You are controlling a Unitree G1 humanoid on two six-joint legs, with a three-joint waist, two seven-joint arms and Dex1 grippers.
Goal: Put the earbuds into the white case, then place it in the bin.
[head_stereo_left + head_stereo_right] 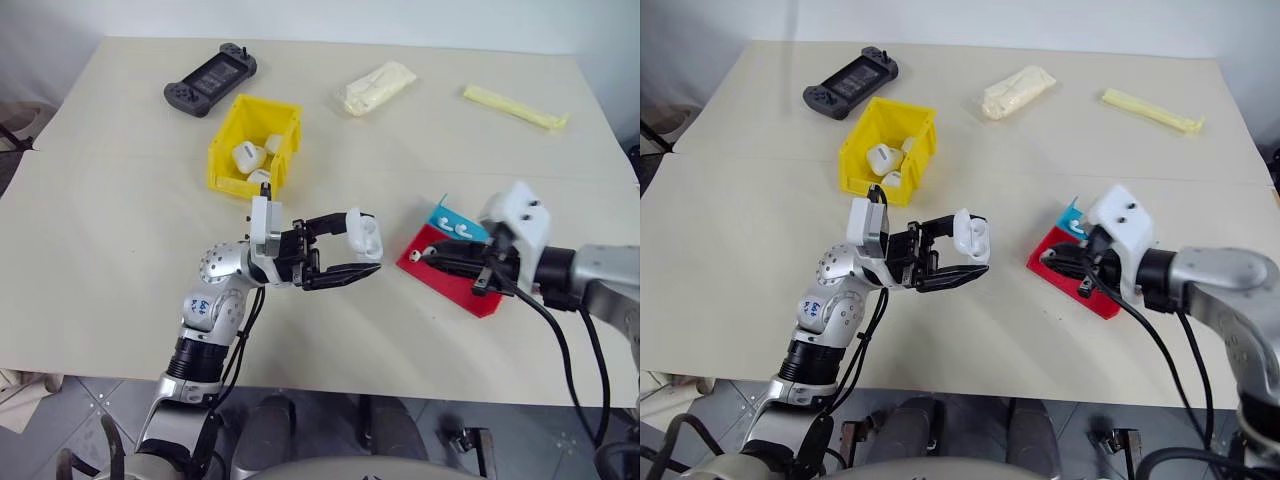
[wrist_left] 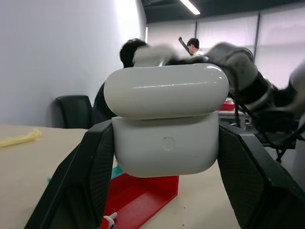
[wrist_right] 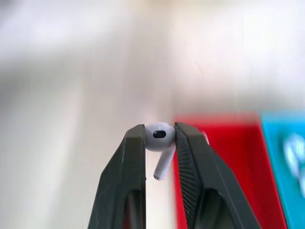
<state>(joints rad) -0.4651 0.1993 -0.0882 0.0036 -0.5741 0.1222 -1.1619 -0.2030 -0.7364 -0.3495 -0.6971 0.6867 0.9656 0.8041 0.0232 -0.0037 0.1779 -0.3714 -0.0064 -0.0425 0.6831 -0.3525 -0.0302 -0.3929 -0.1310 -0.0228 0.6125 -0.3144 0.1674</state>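
The white case is clamped, lid open, between the jaws of the left gripper above the counter. An earbud is pinched in the narrow jaws of the right gripper, which is held over the red and blue tray. More earbuds are seen lying in the tray's blue part. Several white cases are contained in the yellow bin, farther back on the counter.
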